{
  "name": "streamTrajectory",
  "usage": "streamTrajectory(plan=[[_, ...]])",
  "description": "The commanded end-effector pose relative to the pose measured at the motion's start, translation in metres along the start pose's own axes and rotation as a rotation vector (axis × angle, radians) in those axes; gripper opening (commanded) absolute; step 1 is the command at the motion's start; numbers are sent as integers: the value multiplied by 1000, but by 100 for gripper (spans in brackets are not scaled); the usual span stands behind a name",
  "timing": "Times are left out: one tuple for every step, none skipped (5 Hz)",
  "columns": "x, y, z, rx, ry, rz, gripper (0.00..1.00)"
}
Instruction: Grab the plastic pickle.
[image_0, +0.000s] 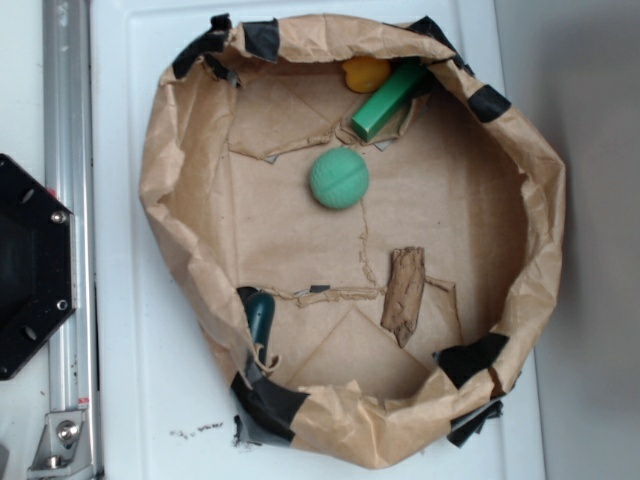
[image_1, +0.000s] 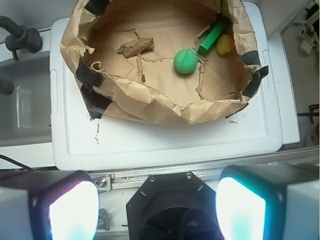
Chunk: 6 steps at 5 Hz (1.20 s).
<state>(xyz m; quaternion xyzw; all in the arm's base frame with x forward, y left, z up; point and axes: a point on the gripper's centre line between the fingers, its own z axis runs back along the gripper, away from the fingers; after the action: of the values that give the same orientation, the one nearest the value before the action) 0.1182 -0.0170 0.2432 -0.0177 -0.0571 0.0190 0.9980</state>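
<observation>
Exterior view shows a white tray (image_0: 130, 400) carrying a round nest of crumpled brown paper (image_0: 170, 200) held together with black tape (image_0: 270, 400). Inside it lie a bright green block (image_0: 386, 99) leaning at the far rim, a pale green ball (image_0: 339, 178) near the middle, a brown bark-like piece (image_0: 404, 293), a yellow toy (image_0: 366, 73) tucked beside the block, and the plastic pickle (image_0: 260, 313). The pickle is dark teal and glossy, wedged against the paper wall at the lower left of the nest, partly hidden by a fold and the tape.

In the wrist view the gripper (image_1: 157, 210) hangs outside the nest, over the black mount (image_1: 170, 205) at the tray's near side. Its two pale, glowing fingers (image_1: 72, 212) stand wide apart with nothing between them. From the jaws, the whole nest lies ahead and well apart. The ball sits straight ahead, the block and yellow toy ahead to the right, the bark piece ahead to the left. The pickle cannot be made out in this view; the near paper wall covers that corner.
</observation>
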Motion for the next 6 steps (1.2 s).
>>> streamTrajectory(plan=[[0, 0, 0, 0, 0, 0, 100], [49, -1, -11, -20, 35, 153, 100], [95, 11, -42, -114, 99, 290, 100], [125, 16, -81, -121, 187, 425, 100], [115, 19, -135, -141, 345, 546, 100], [91, 19, -169, -126, 461, 607, 100]])
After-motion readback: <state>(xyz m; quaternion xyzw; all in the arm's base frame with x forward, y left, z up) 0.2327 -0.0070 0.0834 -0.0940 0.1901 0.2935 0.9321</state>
